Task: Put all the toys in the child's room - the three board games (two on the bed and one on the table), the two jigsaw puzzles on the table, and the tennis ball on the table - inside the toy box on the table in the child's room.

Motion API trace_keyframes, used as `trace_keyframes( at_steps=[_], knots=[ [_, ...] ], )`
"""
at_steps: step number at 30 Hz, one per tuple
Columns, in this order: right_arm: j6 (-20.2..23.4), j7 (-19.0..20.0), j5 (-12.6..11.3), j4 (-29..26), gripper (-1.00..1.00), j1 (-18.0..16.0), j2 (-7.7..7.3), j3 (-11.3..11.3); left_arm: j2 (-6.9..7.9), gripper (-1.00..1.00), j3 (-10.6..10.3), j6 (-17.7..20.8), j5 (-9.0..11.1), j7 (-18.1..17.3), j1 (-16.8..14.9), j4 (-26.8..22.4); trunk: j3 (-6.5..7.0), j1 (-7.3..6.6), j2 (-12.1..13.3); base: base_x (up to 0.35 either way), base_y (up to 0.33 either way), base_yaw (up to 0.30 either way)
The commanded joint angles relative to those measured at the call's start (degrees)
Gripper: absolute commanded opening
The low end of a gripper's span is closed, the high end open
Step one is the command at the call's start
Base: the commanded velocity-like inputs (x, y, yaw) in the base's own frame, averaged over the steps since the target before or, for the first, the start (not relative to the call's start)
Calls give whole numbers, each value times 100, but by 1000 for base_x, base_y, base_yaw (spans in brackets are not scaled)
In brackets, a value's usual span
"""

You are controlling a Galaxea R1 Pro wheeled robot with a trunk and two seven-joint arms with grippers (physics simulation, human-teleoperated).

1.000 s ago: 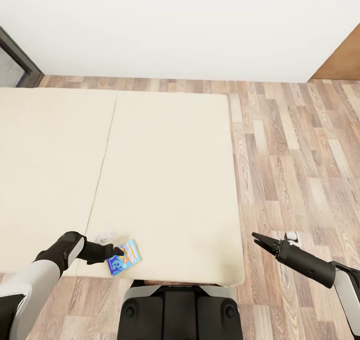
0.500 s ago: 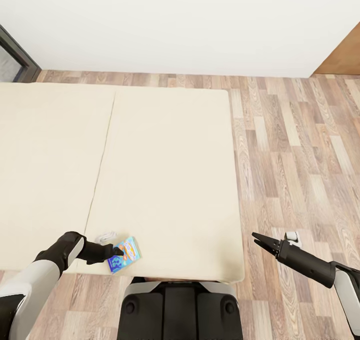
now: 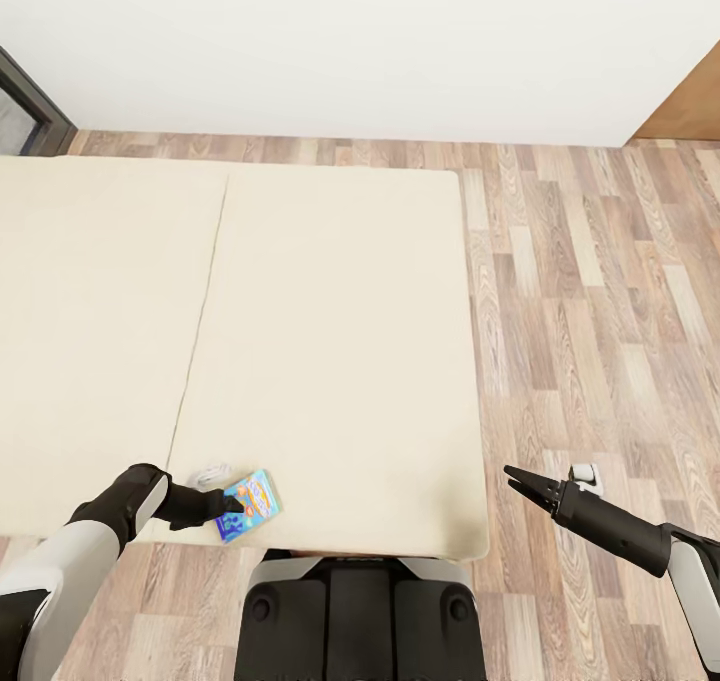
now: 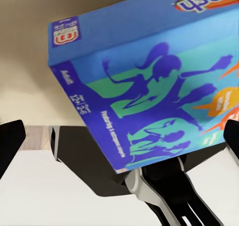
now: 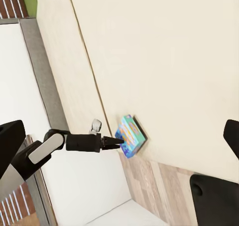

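**A:** How far along did it look?

**B:** Early, I'd judge. The bed (image 3: 330, 351) carried a single game (image 3: 246, 505), the light blue one, at its near edge beside the robot's base. No toy box or tabletop was to be seen, so nothing could be counted as stowed, and the carry was yet to come.

**A:** And the left end effector (image 3: 232, 506)?

**B:** Its tips hovered over the game's left part. In the left wrist view the game (image 4: 149, 81) sat between the dark fingertips (image 4: 10, 141), tilted, not clamped.

**A:** The right one?

**B:** The right end effector (image 3: 520, 482) hung over the floor (image 3: 600, 311), well apart from the game, fingers wide open, holding nothing.
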Motion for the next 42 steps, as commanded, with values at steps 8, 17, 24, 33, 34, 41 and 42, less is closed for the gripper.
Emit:
trace_keyframes(
  at_steps=[8,17,24,33,34,41,42],
  knots=[
    [21,24,12,-2,100,-3,0,-5,-2,100,64,42,15,57,-1,-12,-43,3,-9,0,0,0],
    [21,24,12,0,100,-3,0,-5,-5,100,74,-100,34,68,-1,-54,-50,3,-9,0,0,0],
    [20,24,12,0,100,-3,0,-8,-10,100,62,-419,58,42,-1,-51,-51,3,-9,0,0,0],
    [13,23,12,1,100,-3,0,-5,-11,100,59,-465,67,-7,-1,-50,-51,3,-9,0,0,0],
    [15,23,12,1,100,-3,0,-5,-11,100,58,-466,66,-9,-1,-49,-51,3,-9,0,0,0],
    [17,24,12,1,100,-3,0,-5,-26,100,54,-468,63,-22,-1,-49,-51,3,-9,0,-8,0],
    [17,24,12,1,100,-3,0,-6,-29,100,54,-468,63,-23,-1,-49,-51,3,-9,0,-59,0]
  ],
)
